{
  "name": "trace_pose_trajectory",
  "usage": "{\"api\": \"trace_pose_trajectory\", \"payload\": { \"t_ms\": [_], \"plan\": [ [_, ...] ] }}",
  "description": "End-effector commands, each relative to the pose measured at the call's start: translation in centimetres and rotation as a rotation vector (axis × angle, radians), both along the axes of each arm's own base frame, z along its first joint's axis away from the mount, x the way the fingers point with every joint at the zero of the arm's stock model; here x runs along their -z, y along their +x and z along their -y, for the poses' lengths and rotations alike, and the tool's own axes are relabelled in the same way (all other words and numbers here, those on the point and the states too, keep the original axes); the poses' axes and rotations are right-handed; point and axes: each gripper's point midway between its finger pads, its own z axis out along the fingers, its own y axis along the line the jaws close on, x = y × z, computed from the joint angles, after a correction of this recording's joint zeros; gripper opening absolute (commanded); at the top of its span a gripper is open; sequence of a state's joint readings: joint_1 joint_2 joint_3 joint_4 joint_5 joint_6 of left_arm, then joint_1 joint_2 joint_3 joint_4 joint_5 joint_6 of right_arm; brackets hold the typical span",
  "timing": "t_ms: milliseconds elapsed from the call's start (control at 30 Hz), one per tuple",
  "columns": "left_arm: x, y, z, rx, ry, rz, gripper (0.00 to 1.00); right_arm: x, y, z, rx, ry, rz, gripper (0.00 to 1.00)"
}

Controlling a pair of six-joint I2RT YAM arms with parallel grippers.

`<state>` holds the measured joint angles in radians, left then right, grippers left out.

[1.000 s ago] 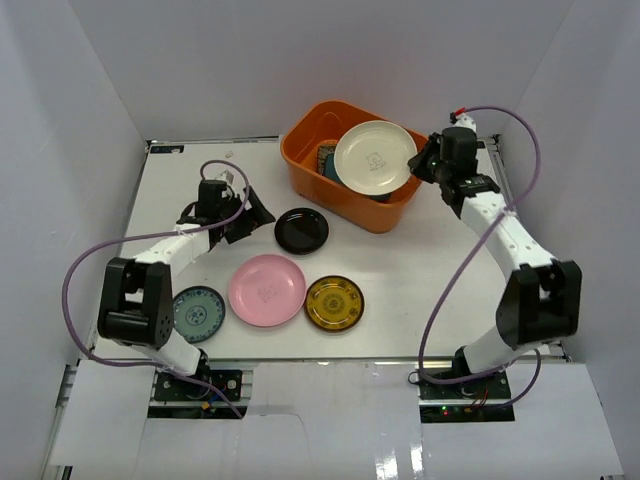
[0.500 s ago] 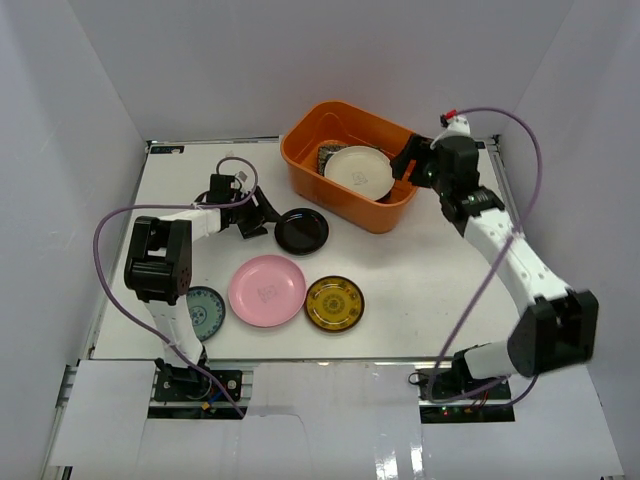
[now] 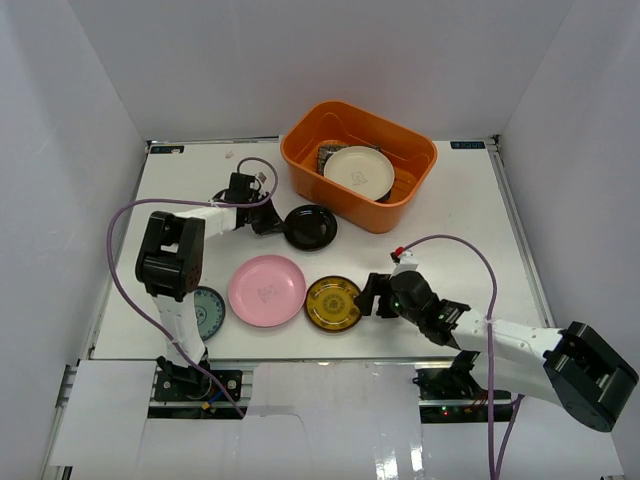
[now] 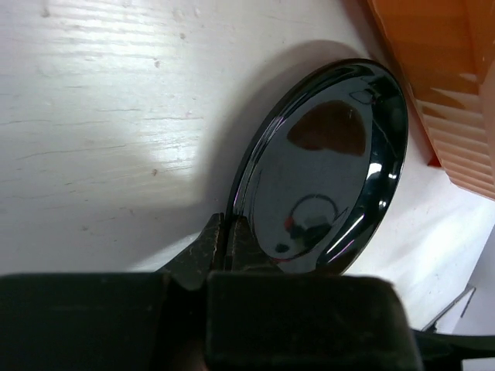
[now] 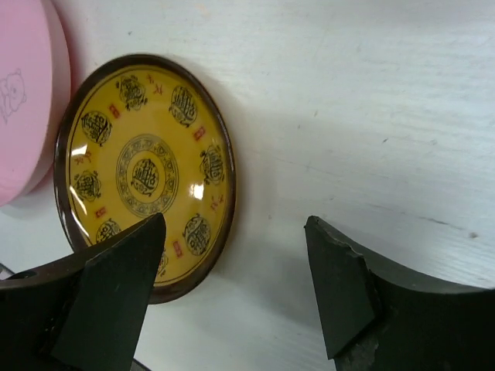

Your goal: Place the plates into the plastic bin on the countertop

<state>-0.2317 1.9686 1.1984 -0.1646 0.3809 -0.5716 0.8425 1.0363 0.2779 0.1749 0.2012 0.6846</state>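
1. Since the earlier frame, the right gripper [image 3: 368,297] has been brought from beside the deep orange plastic bin [image 3: 352,205] at the far right down to the near part of the flat white countertop [image 3: 460,240]. The round cream plate [image 3: 358,172] has been left inside the bin. The left gripper [image 3: 280,222] has been closed on the round glossy black plate [image 3: 312,228], which has been shifted slightly rightward.
2. Nearest, the right gripper's fingers [image 5: 116,286] are held well apart with nothing between them, low over the countertop. They are just right of the round yellow-brown patterned plate [image 3: 334,302]. Whether one finger touches its rim cannot be told.
3. That plate is laid flat, face up; being round, it has no long axis. The round pink plate [image 3: 266,290] is laid flat just beside it on the left. The small round blue-green patterned plate [image 3: 208,312] lies farther left and is partly hidden by the left arm.
4. Farther back, the black plate is seen face up, close in front of the bin's near wall. The left gripper's fingers are pressed together on its left rim. Whether the plate is lifted cannot be told.
5. Farthest, the bin is set open side up, its long axis running roughly left to right and skewed against the table edges. The cream plate is held in it face up and tilted, over a dark patterned dish [image 3: 328,156] whose edge shows at the left. Anything beneath is hidden.
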Motion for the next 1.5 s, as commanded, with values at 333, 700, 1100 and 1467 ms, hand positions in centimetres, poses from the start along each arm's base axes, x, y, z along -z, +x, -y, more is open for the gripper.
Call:
{"api": "trace_pose_trajectory", "payload": {
  "t_ms": [333, 700, 1100, 1467],
  "plan": [
    [-16.0, -6.1, -3.1, -0.105, -0.052, 0.337, 0.0, 2.7, -0.7, -2.2, 0.066, 0.089, -0.072, 0.09],
    [-29.8, -4.8, 1.4, -0.024, -0.214, 0.586, 0.0, -7.5, -0.3, -0.4, 0.063, 0.254, 0.173, 0.08],
    [-18.8, 13.8, 10.2, 0.055, -0.078, 0.388, 0.0, -18.3, 1.5, 3.8, 0.193, 0.232, 0.395, 0.08],
    [-38.4, 4.4, 6.8, 0.078, -0.164, 0.755, 0.98, -28.9, 14.7, 5.8, 0.321, 0.033, 0.557, 0.08]
  ]
}}
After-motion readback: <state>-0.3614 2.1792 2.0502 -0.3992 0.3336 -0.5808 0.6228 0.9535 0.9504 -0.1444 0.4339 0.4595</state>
